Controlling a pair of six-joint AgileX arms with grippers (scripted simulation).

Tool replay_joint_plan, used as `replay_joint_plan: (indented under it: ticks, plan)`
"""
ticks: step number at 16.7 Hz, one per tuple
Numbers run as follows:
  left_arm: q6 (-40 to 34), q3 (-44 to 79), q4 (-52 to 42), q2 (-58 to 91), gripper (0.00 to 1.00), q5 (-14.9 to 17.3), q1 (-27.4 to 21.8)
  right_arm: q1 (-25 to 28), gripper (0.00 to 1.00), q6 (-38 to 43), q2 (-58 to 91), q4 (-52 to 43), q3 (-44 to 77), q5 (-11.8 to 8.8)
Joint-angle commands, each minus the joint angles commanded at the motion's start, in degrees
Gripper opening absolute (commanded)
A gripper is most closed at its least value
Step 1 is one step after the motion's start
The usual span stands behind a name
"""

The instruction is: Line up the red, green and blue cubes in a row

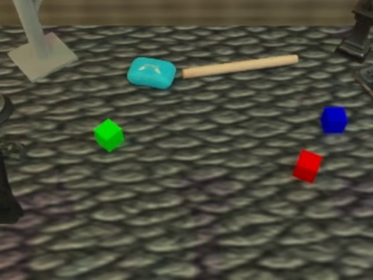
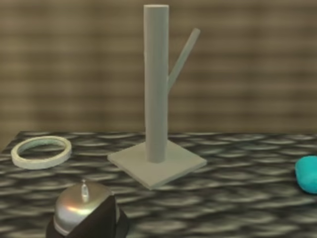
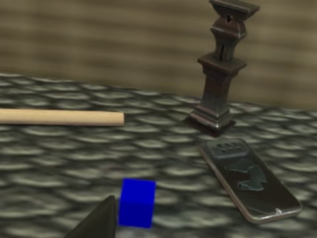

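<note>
Well apart: green cube [image 1: 108, 135] (left), red cube [image 1: 307, 165], blue cube [image 1: 333, 119].

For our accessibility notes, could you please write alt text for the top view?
Three small cubes lie apart on a dark pebbled table: green cube at left, blue cube and red cube at right. A turquoise block with a wooden handle lies behind them.

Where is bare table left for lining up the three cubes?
The wide middle stretch between the green cube and the red cube is bare, as is the whole near strip below them. Crowded: the right, where the blue cube sits close to red; the turquoise block borders the far side.
</note>
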Motion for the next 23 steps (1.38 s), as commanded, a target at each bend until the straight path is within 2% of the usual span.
replay_joint_plan:
  ticks: [15, 19, 23]
  plan:
    - [0.0, 0.0, 0.0, 0.0, 1.00, 0.0, 0.0, 12.9, 1.00, -31.4, 82.4, -43.2, 59.6, 0.4]
    - [0.0, 0.0, 0.0, 0.0, 1.00, 0.0, 0.0, 15.3, 1.00, -37.0, 96.9, -50.6, 70.9, 0.4]
    - [0.0, 0.0, 0.0, 0.0, 1.00, 0.0, 0.0, 16.4, 1.00, -39.7, 103.3, -54.0, 76.4, 0.3]
